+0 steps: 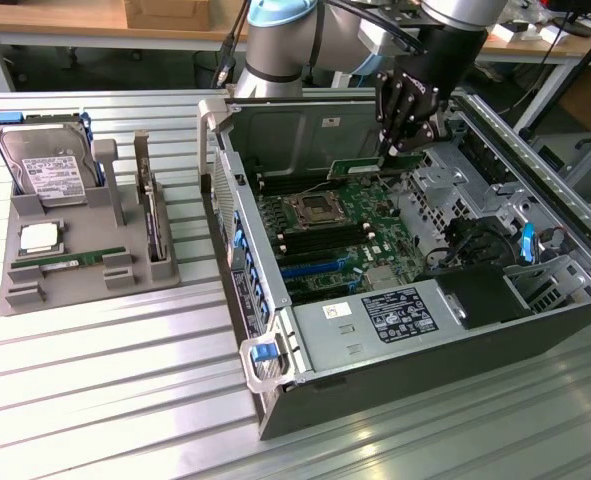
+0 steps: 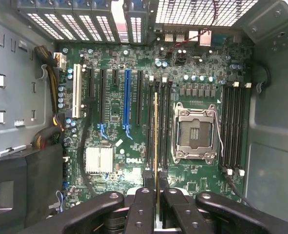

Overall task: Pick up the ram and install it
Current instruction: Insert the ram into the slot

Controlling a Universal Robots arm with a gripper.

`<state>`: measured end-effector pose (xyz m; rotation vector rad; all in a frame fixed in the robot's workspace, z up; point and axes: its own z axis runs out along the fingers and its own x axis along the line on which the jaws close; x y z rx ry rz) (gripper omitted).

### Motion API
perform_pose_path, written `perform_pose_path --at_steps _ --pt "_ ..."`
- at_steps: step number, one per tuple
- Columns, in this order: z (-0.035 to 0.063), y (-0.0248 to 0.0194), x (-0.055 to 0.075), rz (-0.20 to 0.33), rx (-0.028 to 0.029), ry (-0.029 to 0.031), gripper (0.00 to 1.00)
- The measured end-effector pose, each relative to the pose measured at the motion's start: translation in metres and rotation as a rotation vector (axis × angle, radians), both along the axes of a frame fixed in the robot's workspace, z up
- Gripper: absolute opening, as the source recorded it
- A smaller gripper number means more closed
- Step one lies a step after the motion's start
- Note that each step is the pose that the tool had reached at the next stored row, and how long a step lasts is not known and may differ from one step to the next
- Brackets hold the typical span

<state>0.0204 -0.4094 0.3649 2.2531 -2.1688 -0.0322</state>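
Left of the computer case (image 1: 275, 330), a tray (image 1: 85, 270) is seen. Above the motherboard (image 1: 335, 235) inside the case, the ram (image 2: 156, 146) is pinched edge-on by the gripper (image 1: 407, 130). It is judged light, stiff and fragile, best held by its long edges.

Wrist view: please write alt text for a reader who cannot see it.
A black gripper holds a thin green ram stick edge-on above a green motherboard inside an open grey computer case. The stick lines up with the black memory slots beside the empty silver processor socket.
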Motion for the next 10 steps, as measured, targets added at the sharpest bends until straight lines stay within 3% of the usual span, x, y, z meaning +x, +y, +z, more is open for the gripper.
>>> perform_pose_path --at_steps 10 --pt "-0.0071 0.0 0.0 0.0 -0.0002 0.0 0.13"
